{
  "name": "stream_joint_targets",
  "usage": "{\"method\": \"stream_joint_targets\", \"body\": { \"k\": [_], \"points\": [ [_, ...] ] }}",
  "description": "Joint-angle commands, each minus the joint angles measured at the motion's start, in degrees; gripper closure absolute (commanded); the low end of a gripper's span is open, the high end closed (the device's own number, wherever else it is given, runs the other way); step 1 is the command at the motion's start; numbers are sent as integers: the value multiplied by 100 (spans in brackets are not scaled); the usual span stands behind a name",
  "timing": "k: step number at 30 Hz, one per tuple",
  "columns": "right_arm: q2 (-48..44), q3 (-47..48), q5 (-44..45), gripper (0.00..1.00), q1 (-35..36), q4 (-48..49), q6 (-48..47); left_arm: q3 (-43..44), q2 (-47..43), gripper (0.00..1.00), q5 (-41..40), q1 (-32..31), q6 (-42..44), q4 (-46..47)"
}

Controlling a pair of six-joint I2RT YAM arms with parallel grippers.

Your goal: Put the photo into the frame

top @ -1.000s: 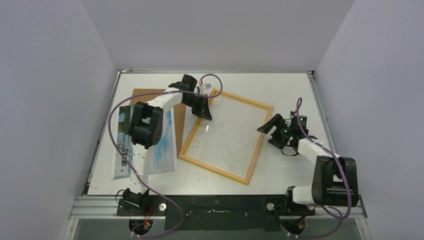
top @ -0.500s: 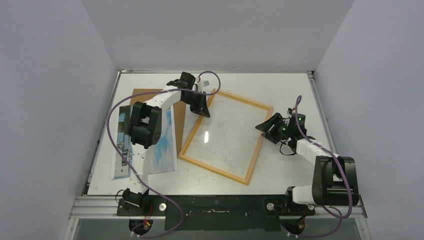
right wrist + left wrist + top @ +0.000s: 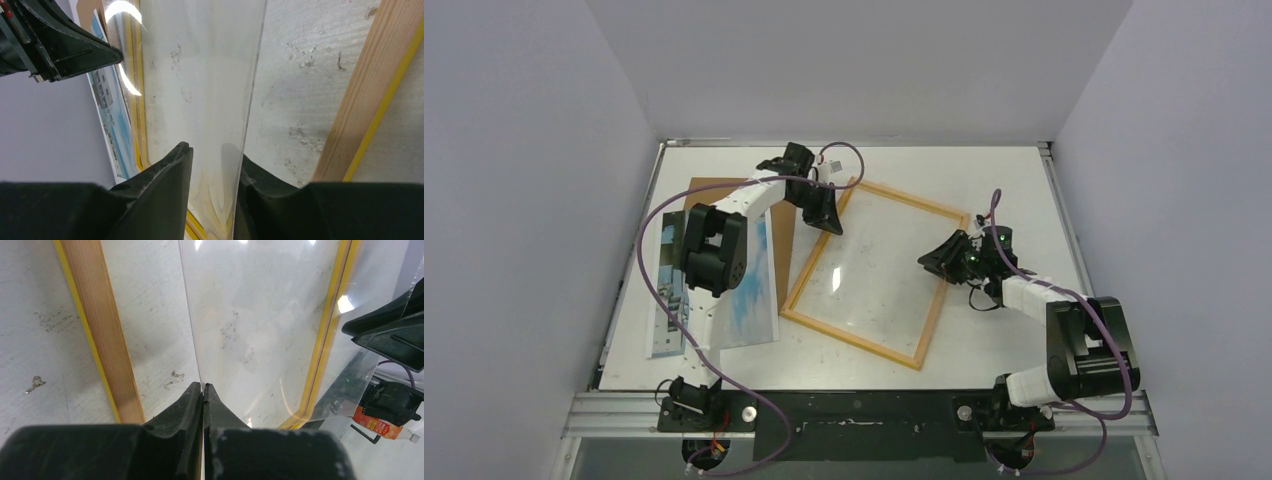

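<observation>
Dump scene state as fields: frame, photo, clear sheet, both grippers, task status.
frame: lying flat, wood-coloured back up, no photo in it
photo: picture side up, left of the frame, partly over the brown backing panel
clear sheet: over the frame's opening
left gripper: shut on the clear sheet's edge
right gripper: jaws apart, straddling the sheet's opposite edge
task status: photo not yet in frame

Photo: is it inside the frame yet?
Out. The photo lies on the table left of the frame, not inside it.
</observation>
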Motion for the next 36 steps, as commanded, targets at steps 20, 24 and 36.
{"method": "stream_joint_targets", "body": {
  "k": [20,24,36],
  "points": [
    [290,-13,1496,84,1339,1622,815,738,-68,79,-783,93,340,-481],
    [311,44,1483,84,1333,1456,711,617,-256,63,-1001,93,501,-541],
    [292,153,1249,85,1247,977,620,205,-765,55,-1618,189,828,-571]
  ]
}}
